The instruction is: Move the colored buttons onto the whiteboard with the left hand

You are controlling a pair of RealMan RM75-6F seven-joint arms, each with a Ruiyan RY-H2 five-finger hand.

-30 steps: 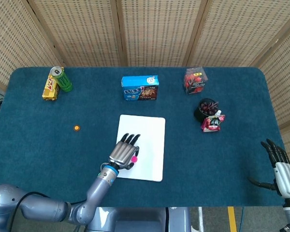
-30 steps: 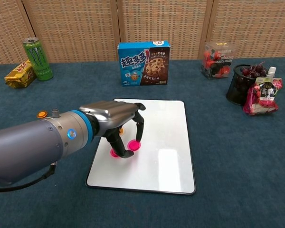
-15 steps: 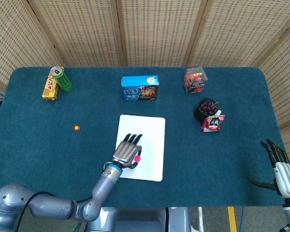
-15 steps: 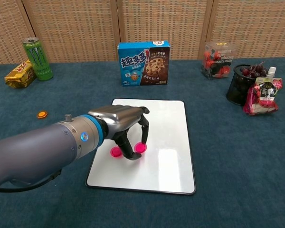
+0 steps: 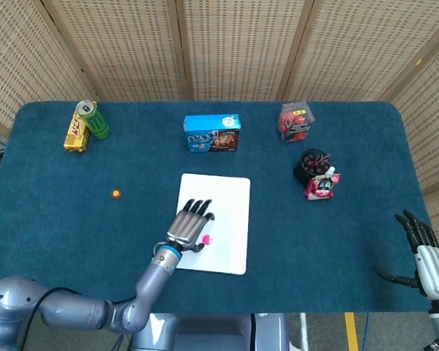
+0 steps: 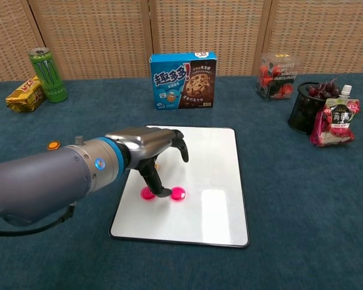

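The whiteboard (image 6: 212,163) (image 5: 230,201) lies flat in the middle of the blue table. Two pink buttons rest on its near left part, one (image 6: 147,193) left of the other (image 6: 178,193) (image 5: 206,239). My left hand (image 6: 150,148) (image 5: 190,223) hovers over them with its fingers apart and lifted, holding nothing; one fingertip reaches down to the board between the two buttons. An orange button (image 6: 53,145) (image 5: 116,194) lies on the cloth well left of the board. My right hand (image 5: 424,245) rests open at the table's near right edge, seen only in the head view.
A blue cookie box (image 6: 183,80) stands behind the board. A green can (image 6: 47,75) and yellow packet (image 6: 24,94) are at the far left. A clear box of red items (image 6: 277,76), a black cup of cherries (image 6: 308,107) and a pink pouch (image 6: 335,124) stand at the right.
The left hand let go of the pink button it pinched; it now lies on the board beside the other one. The fingers lifted and the hand drew back slightly left.
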